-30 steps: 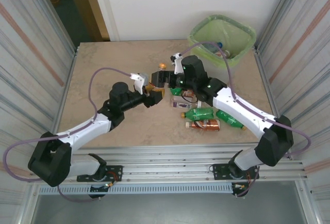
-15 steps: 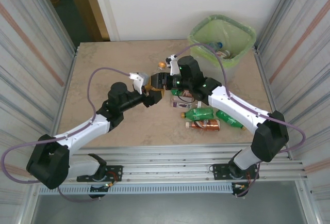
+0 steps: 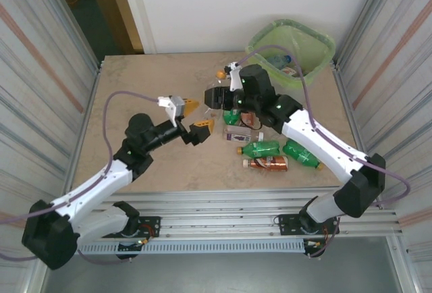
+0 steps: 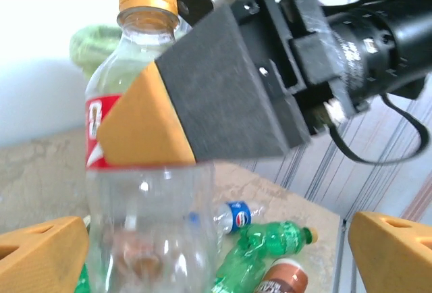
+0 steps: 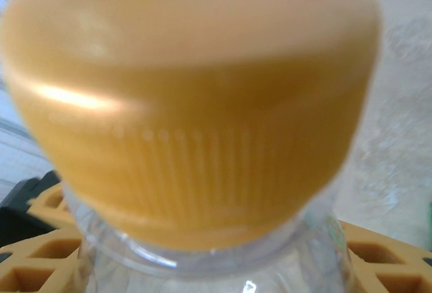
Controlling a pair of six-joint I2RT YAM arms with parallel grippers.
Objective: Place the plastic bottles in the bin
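While the right tool (image 3: 215,96) is closed on a clear bottle (image 4: 145,198), the left tool (image 3: 196,117) stands wide open just in front of it. In the left wrist view one grey finger (image 4: 223,97) of the right tool, tipped in orange, lies across the bottle's upper body at the red label (image 4: 94,131). In the right wrist view orange fingers (image 5: 40,266) sit on either side, just under the neck.

The left tool's two orange fingertips (image 4: 40,256) are spread far apart at the lower corners of the left wrist view. The bottle's lower body is between them, close to the one at lower left; I cannot tell whether they touch. Nothing is gripped there.

The held bottle is upright, see-through and looks empty, with a gold ribbed cap (image 5: 189,104) on top. From above it is near the middle of the table (image 3: 148,77), between the two arms. Its base is hidden, so I cannot tell whether it rests on the table.

More bottles lie on their sides in a loose cluster just right of the tools and nearer the arm bases: two green ones (image 3: 262,148), a brown one (image 3: 268,163) and a clear one with a white cap (image 4: 236,215).

The bin (image 3: 327,44), lined with a light green bag, stands at the table's far right corner, well apart from the held bottle. At least one clear bottle lies inside.
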